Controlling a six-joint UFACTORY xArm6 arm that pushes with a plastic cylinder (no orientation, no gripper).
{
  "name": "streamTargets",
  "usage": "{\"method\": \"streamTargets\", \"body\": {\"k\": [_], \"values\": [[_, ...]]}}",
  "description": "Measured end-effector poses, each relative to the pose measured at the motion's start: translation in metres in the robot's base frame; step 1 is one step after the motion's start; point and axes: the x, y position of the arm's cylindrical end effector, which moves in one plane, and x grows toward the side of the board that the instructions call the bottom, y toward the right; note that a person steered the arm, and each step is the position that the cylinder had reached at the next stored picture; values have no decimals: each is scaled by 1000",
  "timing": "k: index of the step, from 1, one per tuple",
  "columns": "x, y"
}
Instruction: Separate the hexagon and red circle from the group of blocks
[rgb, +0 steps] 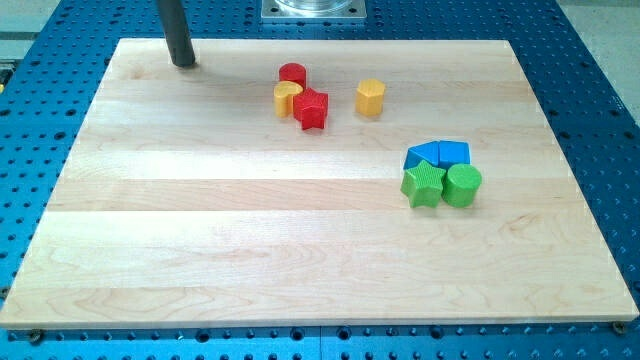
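The red circle (292, 74) sits near the view's top centre, touching a yellow heart (287, 97) and a red star (312, 109) in a tight group. The yellow hexagon (370, 97) stands apart to the right of that group. My tip (184, 62) rests on the board at the view's top left, well to the left of these blocks and touching none of them.
A second cluster lies at the right: a blue triangle (423, 155), a blue block (454, 153), a green star (423, 185) and a green circle (462, 185). The wooden board (200, 250) lies on a blue perforated table (600, 120).
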Motion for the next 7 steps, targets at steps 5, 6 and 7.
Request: {"method": "streamTargets", "body": {"k": [5, 6, 7], "values": [[78, 188], [41, 227], [32, 322]]}}
